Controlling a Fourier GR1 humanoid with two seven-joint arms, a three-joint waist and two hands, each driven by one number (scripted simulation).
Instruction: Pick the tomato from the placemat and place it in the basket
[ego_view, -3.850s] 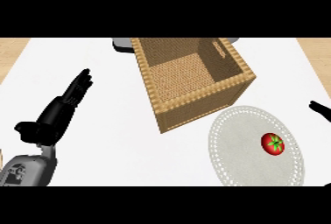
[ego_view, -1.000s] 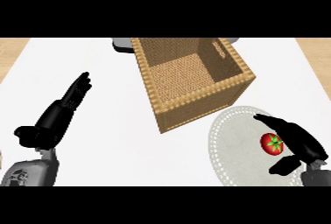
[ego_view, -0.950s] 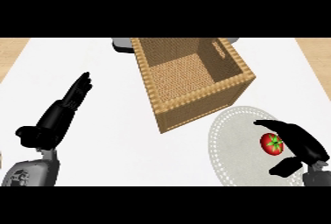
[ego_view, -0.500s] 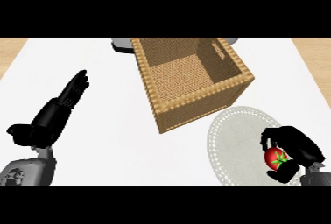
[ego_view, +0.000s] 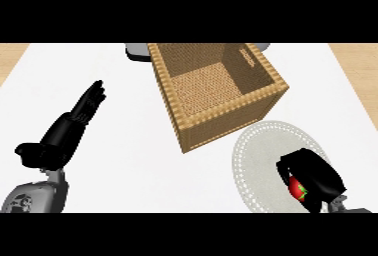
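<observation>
1. Right hand (ego_view: 314, 176) has its fingers curled round the tomato (ego_view: 297, 188), above the lace placemat (ego_view: 258, 150).
2. The step looks like the pick: grasped, not yet lifted clear.
3. Next move: lift it, then carry it ahead and left of the hand, over the wicker basket (ego_view: 221, 125) rim.

White counter (ego_view: 140, 160), grey object (ego_view: 139, 51)

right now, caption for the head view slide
Right hand curled round the tomato at the placemat, basket beside it, left hand open at left.
</observation>
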